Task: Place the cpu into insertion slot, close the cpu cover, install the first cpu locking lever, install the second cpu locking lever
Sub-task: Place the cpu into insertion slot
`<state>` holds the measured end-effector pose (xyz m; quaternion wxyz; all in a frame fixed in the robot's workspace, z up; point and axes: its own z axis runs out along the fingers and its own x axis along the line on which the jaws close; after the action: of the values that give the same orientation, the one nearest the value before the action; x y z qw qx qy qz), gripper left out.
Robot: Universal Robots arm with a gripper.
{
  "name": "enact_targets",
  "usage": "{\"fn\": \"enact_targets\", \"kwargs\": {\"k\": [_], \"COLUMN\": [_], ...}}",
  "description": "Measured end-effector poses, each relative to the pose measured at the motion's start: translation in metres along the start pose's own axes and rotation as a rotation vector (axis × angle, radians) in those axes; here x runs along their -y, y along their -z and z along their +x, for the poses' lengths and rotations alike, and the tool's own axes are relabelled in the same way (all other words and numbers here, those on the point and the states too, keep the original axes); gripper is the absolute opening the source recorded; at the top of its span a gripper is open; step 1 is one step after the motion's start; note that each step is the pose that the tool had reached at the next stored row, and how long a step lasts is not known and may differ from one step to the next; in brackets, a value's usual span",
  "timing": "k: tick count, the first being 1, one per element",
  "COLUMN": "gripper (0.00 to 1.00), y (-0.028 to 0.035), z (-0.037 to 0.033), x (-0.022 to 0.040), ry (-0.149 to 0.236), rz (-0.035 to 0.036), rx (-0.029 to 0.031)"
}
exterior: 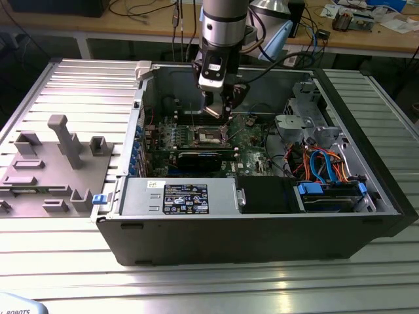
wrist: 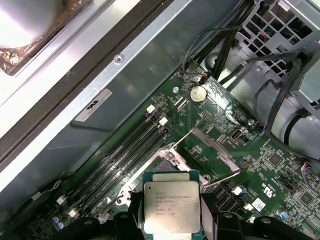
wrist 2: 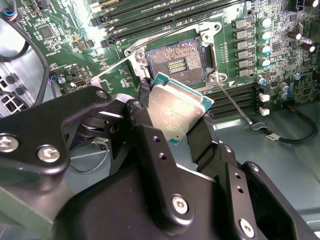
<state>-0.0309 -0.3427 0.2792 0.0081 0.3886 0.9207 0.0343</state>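
pincer (wrist 2: 176,102) grips cpu (wrist 2: 177,112) by two opposite edges | cpu tilted, clear of the board (wrist 2: 60,40) | bare slot (wrist 2: 175,62) lies just beyond its far edge, near below the pincer

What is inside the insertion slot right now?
In the second wrist view the insertion slot lies open: a bare contact field with a small central cluster, no chip seated. The cpu, gripped in the hand, overlaps one edge, hiding that strip.
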Motion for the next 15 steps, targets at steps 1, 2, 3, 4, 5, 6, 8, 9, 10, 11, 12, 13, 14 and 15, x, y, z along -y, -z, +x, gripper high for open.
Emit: {"fn": "enact_targets", "kwargs": {"k": [1, 2, 3, 4, 5, 6, 8, 9, 10, 11, 12, 13, 14, 15], "gripper": [0.55, 0.55, 0.55, 0.55, 0.55, 0.55, 0.55, 0.55, 0.55, 0.55, 0.55, 0.55, 0.55, 0.55], "y": [-0.0003, -0.0005, -0.0006, -0.0006, -0.0007, -0.0007, -0.0008, -0.0008, -0.0009, -0.0009, -0.0009, -0.0009, -0.0009, -0.001], "z": [0.0, 0.0, 0.0, 0.0, 0.0, 0.0, 0.0, 0.0, 0.0, 0.0, 0.0, 0.0, 0.0, 0.0], "x": [0.0, 0.0, 0.0, 0.0001, 0.0001, 0.0001, 0.0001, 0.0001, 0.0001, 0.0001, 0.0001, 0.0001, 0.0001, 0.0001], "ry": [-0.014, -0.028, -0.031, -0.033, -0.034, -0.035, -0.039, -0.04, -0.043, -0.044, -0.045, -0.046, -0.047, -0.049], "rz": [-0.0001, -0.0003, -0.0003, -0.0004, -0.0004, -0.0004, -0.0004, -0.0004, -0.0005, -0.0005, -0.0005, -0.0005, -0.0005, -0.0006], "rx": [0.001, 0.002, 0.0022, 0.0024, 0.0024, 0.0025, 0.0028, 0.0028, 0.003, 0.0031, 0.0032, 0.0032, 0.0033, 0.0034]}}
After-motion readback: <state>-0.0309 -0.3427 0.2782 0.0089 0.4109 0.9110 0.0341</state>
